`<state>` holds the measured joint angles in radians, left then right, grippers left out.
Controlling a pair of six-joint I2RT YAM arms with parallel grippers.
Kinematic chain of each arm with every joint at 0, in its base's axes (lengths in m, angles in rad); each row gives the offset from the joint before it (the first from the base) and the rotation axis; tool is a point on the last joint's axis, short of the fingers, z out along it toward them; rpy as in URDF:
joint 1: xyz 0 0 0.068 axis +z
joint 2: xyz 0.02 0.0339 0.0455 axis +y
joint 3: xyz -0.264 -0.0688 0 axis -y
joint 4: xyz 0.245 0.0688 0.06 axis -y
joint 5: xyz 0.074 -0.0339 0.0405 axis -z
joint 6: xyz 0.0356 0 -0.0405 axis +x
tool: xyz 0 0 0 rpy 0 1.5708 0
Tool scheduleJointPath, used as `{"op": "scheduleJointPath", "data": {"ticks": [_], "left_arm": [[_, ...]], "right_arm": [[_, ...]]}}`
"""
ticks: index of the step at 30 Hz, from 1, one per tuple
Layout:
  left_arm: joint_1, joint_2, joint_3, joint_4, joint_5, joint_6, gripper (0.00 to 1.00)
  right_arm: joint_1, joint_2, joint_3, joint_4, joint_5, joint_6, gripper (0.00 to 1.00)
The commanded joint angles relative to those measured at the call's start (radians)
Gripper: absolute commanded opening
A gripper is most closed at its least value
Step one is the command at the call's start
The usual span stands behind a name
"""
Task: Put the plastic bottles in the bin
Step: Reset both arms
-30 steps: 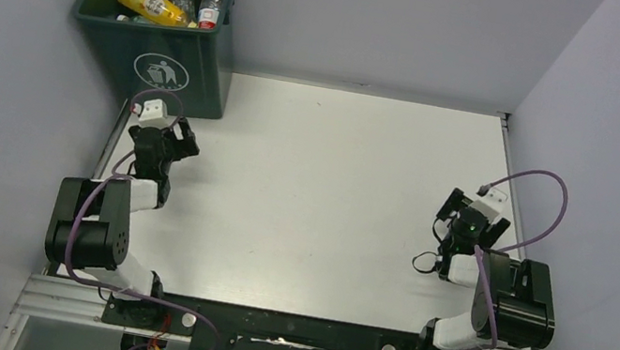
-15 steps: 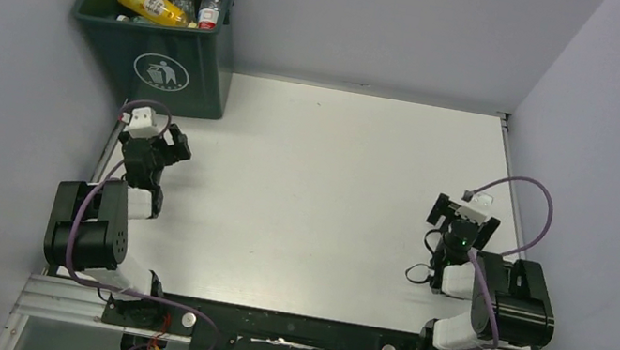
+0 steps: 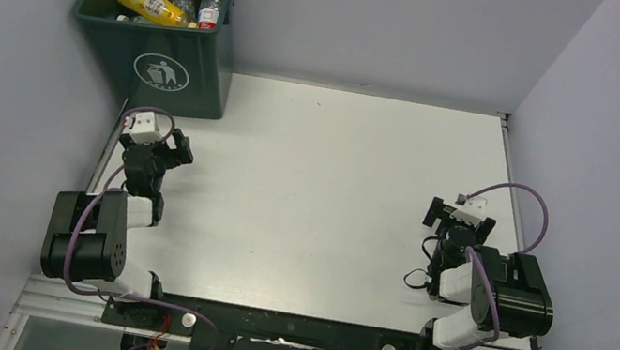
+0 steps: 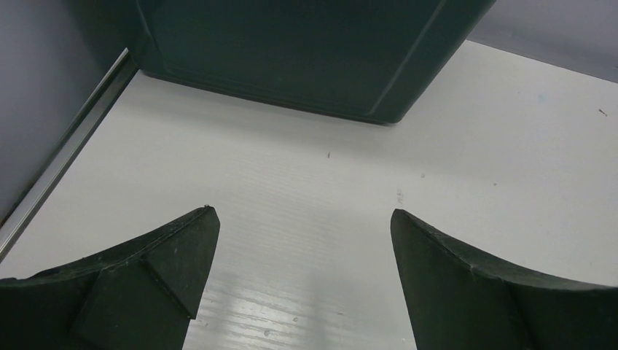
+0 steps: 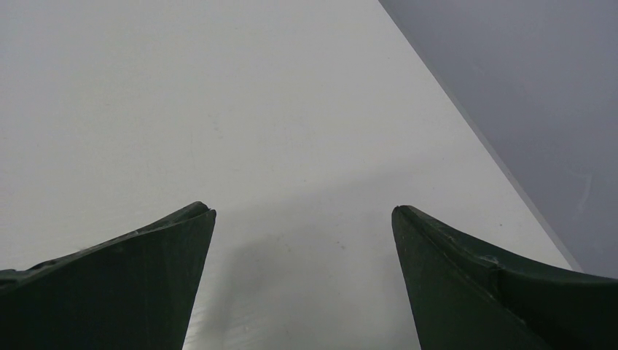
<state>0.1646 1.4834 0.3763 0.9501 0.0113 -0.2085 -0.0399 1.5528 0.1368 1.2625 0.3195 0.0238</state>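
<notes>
Top external view showed the tall dark green plastic bin (image 3: 200, 71) at the white counter's (image 3: 314, 185) far-left corner, holding a yellow plastic bottle (image 3: 149, 3) and a red-capped clear plastic bottle (image 3: 211, 4). The left fingers (image 4: 146, 284) and right fingers (image 5: 124, 284) stood wide apart, gripping nothing.

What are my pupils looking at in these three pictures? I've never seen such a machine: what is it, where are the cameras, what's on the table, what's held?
Two robot arms, left and right, are bolted at the near edge of a white table. The wide picture looks down from above; the other two come from cameras on each wrist, looking out between its jaws. The left gripper and right gripper are both open and hold nothing. A dark green bin stands at the table's far left corner, with a yellow bottle and a red-capped clear bottle inside.
</notes>
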Motion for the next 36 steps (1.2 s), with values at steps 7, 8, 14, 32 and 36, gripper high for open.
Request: {"op": "scheduleJointPath", "data": {"ticks": [7, 8, 14, 32, 36], "left_arm": [[0.028, 0.054, -0.032, 0.271, 0.008, -0.025, 0.92], [0.040, 0.100, -0.037, 0.333, 0.020, -0.046, 0.92], [0.129, 0.268, 0.036, 0.383, 0.179, -0.143, 0.93], [0.069, -0.075, -0.105, 0.245, 0.068, 0.005, 0.98], [0.038, -0.085, -0.122, 0.253, 0.077, 0.004, 0.98]], "right_arm": [[-0.016, -0.019, 0.040, 0.044, -0.023, -0.003, 0.98], [-0.017, -0.018, 0.043, 0.040, -0.023, -0.003, 0.98], [-0.028, -0.019, 0.059, 0.005, -0.042, 0.006, 0.98], [-0.051, -0.020, 0.082, -0.040, -0.076, 0.022, 0.98], [-0.051, -0.021, 0.081, -0.040, -0.077, 0.023, 0.98]]}}
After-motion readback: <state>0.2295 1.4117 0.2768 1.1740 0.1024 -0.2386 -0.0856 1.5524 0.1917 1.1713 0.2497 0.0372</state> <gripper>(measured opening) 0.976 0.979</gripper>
